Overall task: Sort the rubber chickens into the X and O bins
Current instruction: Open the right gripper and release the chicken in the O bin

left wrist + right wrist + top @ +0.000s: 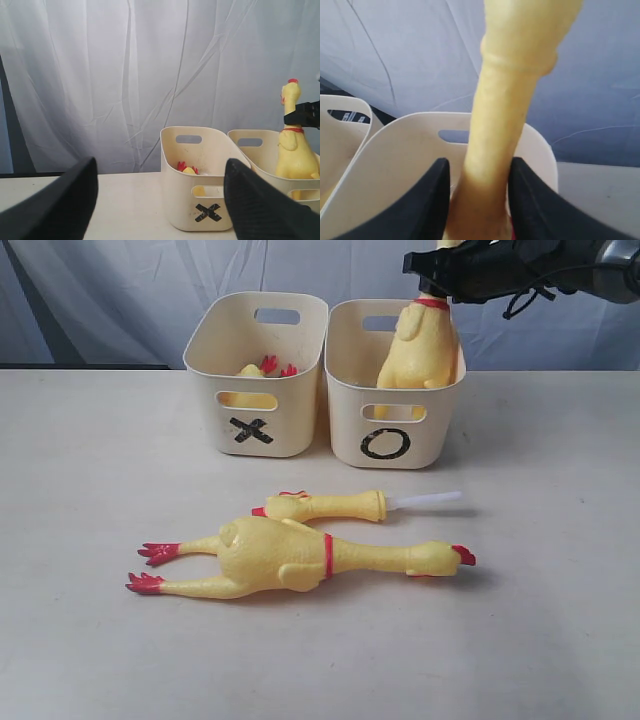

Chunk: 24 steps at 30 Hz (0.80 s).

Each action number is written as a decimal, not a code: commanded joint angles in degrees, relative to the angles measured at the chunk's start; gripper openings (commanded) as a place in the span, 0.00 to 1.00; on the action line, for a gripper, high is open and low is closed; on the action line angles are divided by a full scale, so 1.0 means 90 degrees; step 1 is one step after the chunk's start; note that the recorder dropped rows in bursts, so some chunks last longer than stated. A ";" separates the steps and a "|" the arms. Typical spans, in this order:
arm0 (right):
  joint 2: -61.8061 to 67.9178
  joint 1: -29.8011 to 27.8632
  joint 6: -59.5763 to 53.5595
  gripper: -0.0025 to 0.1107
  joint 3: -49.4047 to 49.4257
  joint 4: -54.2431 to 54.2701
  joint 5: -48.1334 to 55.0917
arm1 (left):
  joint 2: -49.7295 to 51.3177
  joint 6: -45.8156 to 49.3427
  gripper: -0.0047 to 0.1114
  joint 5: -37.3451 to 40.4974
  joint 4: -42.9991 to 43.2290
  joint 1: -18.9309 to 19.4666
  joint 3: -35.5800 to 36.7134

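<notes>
Exterior view: at upper right the right claw (440, 280) straddles the neck of a standing chicken (420, 355) in the O bin (390, 445); whether it grips, I cannot tell. The left claw (160, 175) is spread wide and empty. A big chicken (280, 560) and a small chicken (330, 506) lie centre frame.

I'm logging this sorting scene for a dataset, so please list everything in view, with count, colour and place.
X bin: one, cream with a black X, at the back of the table, left in the exterior view.
O bin: one, cream with a black O, right beside the X bin.
Hidden chicken: one, yellow and red, low inside the X bin.
Upright chicken: one, yellow with a red neck band, standing in the O bin.
Lying chicken: one, yellow with red feet, flat on the table.
Small chicken: one, yellow with a whitish tube end, between the lying chicken and the bins.
Table: one, off-white.
Curtain: one, white, behind.
Left hand: black, open, empty.
Right hand: black, fingers either side of the upright chicken's neck; grip unclear.
</notes>
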 commanded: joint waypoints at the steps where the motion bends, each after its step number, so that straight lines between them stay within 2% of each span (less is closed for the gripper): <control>1: -0.0017 -0.0021 -0.0063 0.35 -0.0030 -0.0103 -0.0027 | -0.0036 0.0018 0.61 -0.0010 -0.0027 0.0003 0.0030; 4: -0.0017 -0.0021 -0.0063 0.44 -0.0030 -0.0103 -0.0011 | -0.0036 0.0018 0.61 -0.0010 -0.0027 0.0003 0.0030; 7: -0.0017 -0.0021 -0.0063 0.48 -0.0030 -0.0103 -0.0011 | -0.0036 0.0018 0.61 -0.0010 -0.0027 0.0003 0.0030; 15: -0.0017 -0.0021 -0.0063 0.48 -0.0030 -0.0103 0.0116 | -0.0036 0.0018 0.61 -0.0009 -0.0027 0.0003 0.0030; 24: -0.0496 -0.0021 -0.0063 0.48 -0.0030 -0.0103 0.1175 | -0.0036 0.0018 0.61 -0.0009 -0.0027 0.0003 0.0030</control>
